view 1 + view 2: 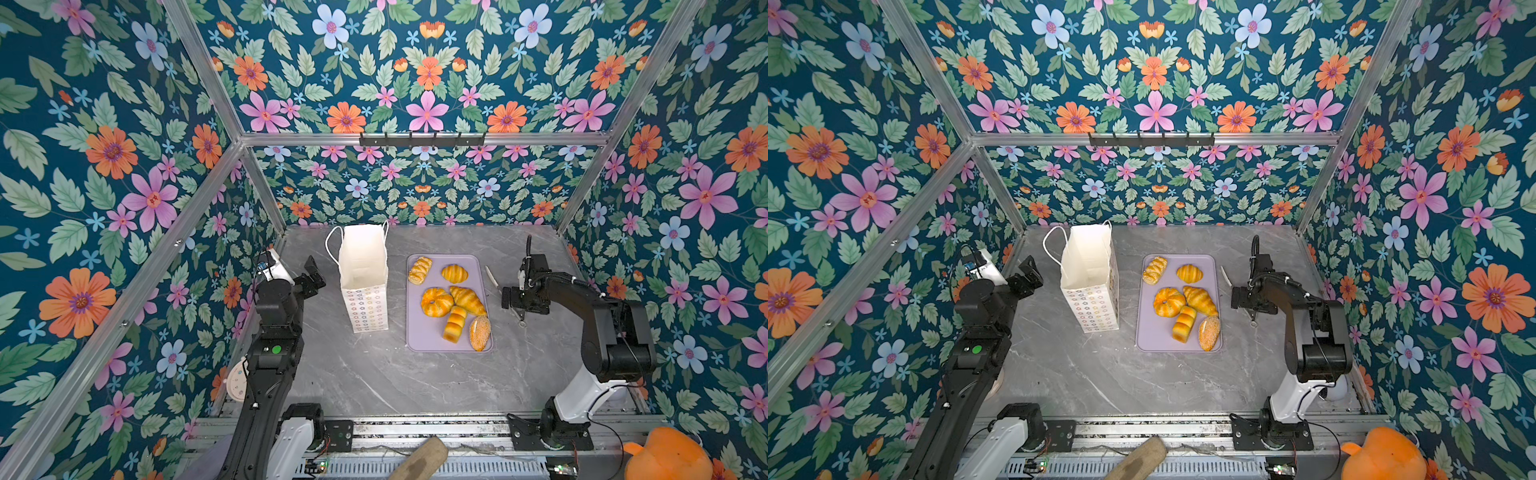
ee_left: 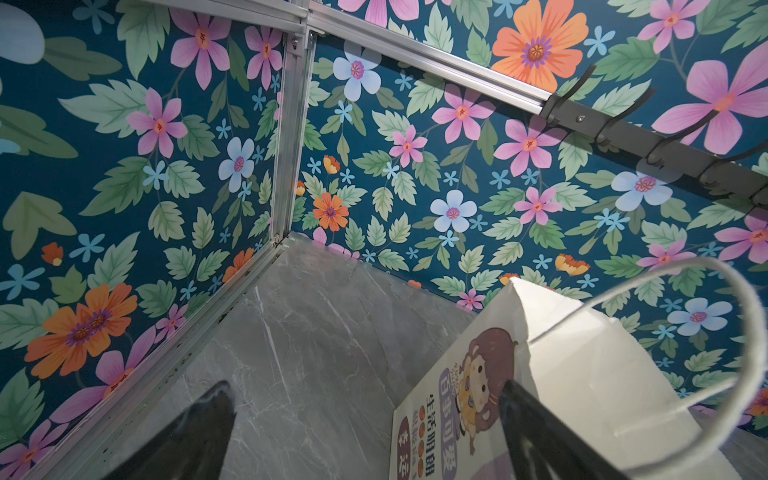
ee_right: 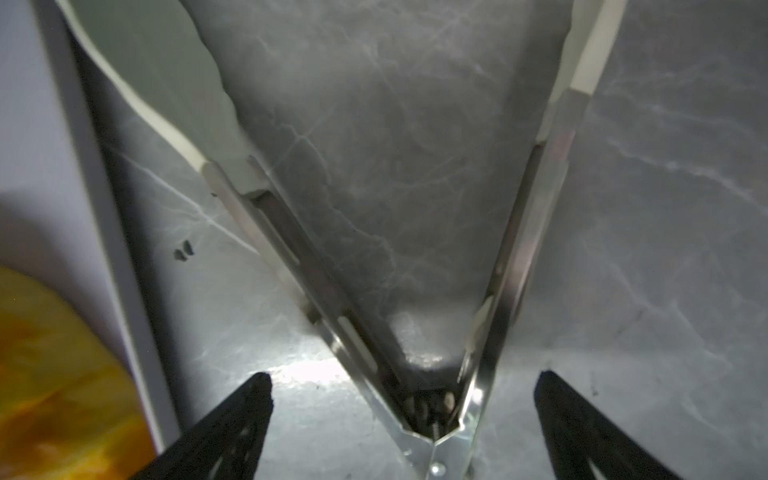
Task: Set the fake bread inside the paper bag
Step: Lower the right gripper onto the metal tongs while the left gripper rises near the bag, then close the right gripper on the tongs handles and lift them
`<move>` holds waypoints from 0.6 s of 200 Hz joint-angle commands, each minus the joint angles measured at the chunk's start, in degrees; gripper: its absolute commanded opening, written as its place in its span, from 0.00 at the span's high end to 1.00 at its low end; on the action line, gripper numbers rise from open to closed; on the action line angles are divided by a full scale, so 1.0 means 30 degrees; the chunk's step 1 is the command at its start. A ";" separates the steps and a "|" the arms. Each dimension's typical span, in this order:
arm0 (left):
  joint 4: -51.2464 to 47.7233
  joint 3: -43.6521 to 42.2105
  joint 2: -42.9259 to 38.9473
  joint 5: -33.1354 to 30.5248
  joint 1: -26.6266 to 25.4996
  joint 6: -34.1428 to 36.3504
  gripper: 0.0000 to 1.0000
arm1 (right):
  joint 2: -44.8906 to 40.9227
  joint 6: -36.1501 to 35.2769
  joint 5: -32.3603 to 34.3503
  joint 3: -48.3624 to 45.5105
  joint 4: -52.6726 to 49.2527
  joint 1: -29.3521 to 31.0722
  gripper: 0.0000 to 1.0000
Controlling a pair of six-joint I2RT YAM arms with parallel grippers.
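Note:
Several glossy golden fake bread pieces (image 1: pixel 436 302) (image 1: pixel 1169 302) lie on a lilac tray (image 1: pixel 424 336) in both top views. Left of the tray stands the tall white paper bag (image 1: pixel 363 286) (image 1: pixel 1090 286), mouth open upward. My left gripper (image 1: pixel 314 274) (image 2: pixel 365 388) hangs open just left of the bag (image 2: pixel 582 374), holding nothing. Right of the tray, my right gripper (image 1: pixel 513 305) (image 3: pixel 403 378) is open, low over metal tongs (image 1: pixel 492 280) (image 3: pixel 519 249) lying on the table. Its fingers straddle the tongs' hinge end without touching it. One bread (image 3: pixel 50 374) shows at the wrist view's edge.
The flowered walls stand close to both arms. A black hook rail (image 1: pixel 422 140) is fixed to the back wall. An orange plush toy (image 1: pixel 665 457) and a brown roll (image 1: pixel 419 459) lie at the front edge, off the grey marble table (image 1: pixel 365 374).

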 commanded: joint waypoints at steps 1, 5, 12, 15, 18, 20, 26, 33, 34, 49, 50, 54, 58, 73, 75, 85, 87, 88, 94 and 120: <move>-0.0160 0.0064 -0.0051 0.0258 -0.0010 0.0164 0.00 | 0.0439 -0.0416 0.0605 0.0438 -0.0529 -0.0022 0.01; -0.0160 0.0064 -0.0051 0.0285 -0.0012 0.0178 0.00 | 0.0484 -0.0423 0.0619 0.0480 -0.0515 -0.0017 0.01; -0.0186 0.0090 -0.0051 0.0288 -0.0010 0.0188 0.00 | 0.0559 -0.0396 0.0644 0.0529 -0.0475 -0.0024 0.01; -0.0189 0.0093 -0.0051 0.0288 -0.0010 0.0174 0.00 | 0.0612 -0.0394 0.0654 0.0557 -0.0443 -0.0041 0.01; -0.0189 0.0097 -0.0051 0.0263 -0.0010 0.0173 0.00 | 0.0652 -0.0394 0.0658 0.0571 -0.0428 -0.0043 0.01; -0.0189 0.0095 -0.0051 0.0245 -0.0010 0.0185 0.00 | 0.0688 -0.0394 0.0662 0.0617 -0.0434 -0.0045 0.01; -0.0189 0.0094 -0.0051 0.0283 -0.0010 0.0189 0.00 | 0.0773 -0.0394 0.0630 0.0725 -0.0429 -0.0061 0.01; -0.0162 0.0094 -0.0051 0.0308 -0.0010 0.0189 0.00 | 0.0878 -0.0423 0.0614 0.0836 -0.0398 -0.0083 0.01; -0.0161 0.0094 -0.0051 0.0313 -0.0010 0.0189 0.00 | 0.0877 -0.0423 0.0595 0.0851 -0.0383 -0.0070 0.01; -0.0160 0.0128 0.0007 0.0390 -0.0010 0.0160 0.00 | 0.1086 -0.0367 0.0721 0.1043 -0.0226 -0.0097 0.01; -0.0160 0.0125 0.0008 0.0398 -0.0010 0.0160 0.00 | 0.1113 -0.0366 0.0707 0.1072 -0.0224 -0.0106 0.01; -0.0160 0.0096 0.0036 0.0427 -0.0017 0.0134 0.00 | 0.1192 -0.0365 0.0602 0.1188 -0.0249 -0.0134 0.01; -0.0160 0.0103 0.0068 0.0449 -0.0010 0.0158 0.00 | 0.1265 -0.0380 0.0465 0.1252 -0.0250 -0.0169 0.01; -0.0217 0.0094 0.0098 0.0582 -0.0010 0.0211 0.00 | 0.1395 -0.0394 0.0304 0.1364 -0.0009 -0.0169 0.01; -0.0240 0.0108 0.0096 0.0567 -0.0010 0.0217 0.00 | 0.1386 -0.0394 0.0229 0.1357 0.0044 -0.0150 0.01; -0.0316 0.0129 0.0081 0.0405 -0.0013 0.0298 0.00 | 0.1466 -0.0398 -0.0103 0.1379 0.0180 -0.0155 0.01; -0.0331 0.0132 0.0070 0.0347 -0.0011 0.0319 0.00 | 0.1492 -0.0381 -0.0143 0.1390 0.0187 -0.0146 0.01; -0.0333 0.0127 0.0069 0.0332 -0.0010 0.0327 0.00 | 0.1506 -0.0387 -0.0165 0.1406 0.0159 -0.0145 0.01; -0.0364 0.0140 0.0023 0.0260 -0.0010 0.0379 0.00 | 0.1594 -0.0379 -0.0270 0.1450 0.0141 -0.0145 0.01; -0.0452 0.0408 -0.0050 0.0210 -0.0010 0.0532 0.00 | 0.2180 -0.0337 -0.0157 0.1737 -0.0019 -0.0146 0.01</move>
